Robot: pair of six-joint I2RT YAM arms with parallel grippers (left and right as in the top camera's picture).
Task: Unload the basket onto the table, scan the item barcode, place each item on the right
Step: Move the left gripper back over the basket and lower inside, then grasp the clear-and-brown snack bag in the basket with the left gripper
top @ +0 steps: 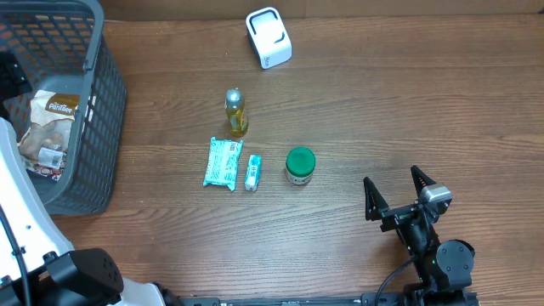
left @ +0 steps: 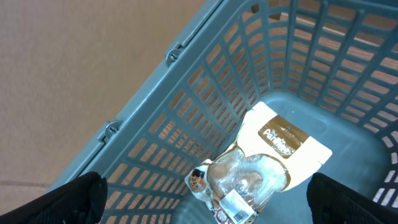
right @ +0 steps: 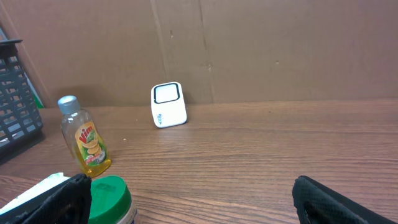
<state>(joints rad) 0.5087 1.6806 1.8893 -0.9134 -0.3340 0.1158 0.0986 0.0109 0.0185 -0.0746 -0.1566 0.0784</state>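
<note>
- Hanging above the grey basket [left: 186,81] at the left end of the table, the left gripper [left: 205,183] is being held with its fingers [left: 81,199] spread to the full, and nothing is being gripped between them.
- A clear snack packet [left: 255,168] with a cream and brown card is being shown lying on the basket floor, below that gripper and apart from it.
- The right gripper [top: 392,178] is being held low over the wooden table [top: 408,93] at the near right, its fingers [right: 68,199] likewise being kept wide apart and empty.
- The barcode scanner [top: 269,37], a white box, is being shown standing at the far edge of the table, well apart from both grippers.
- Four items are being shown in the middle of the table, between the scanner and the robot.
- A small bottle [top: 235,113] of yellow liquid is being shown upright, with a teal packet [top: 223,162] lying flat nearer the robot.
- A slim blue sachet [top: 253,172] is being shown just beside the packet's right edge, and a green-lidded jar [top: 300,164] near it, further right.
- The jar and bottle are being framed at the lower left of the right wrist view, the jar being nearest the right gripper but apart from it.
</note>
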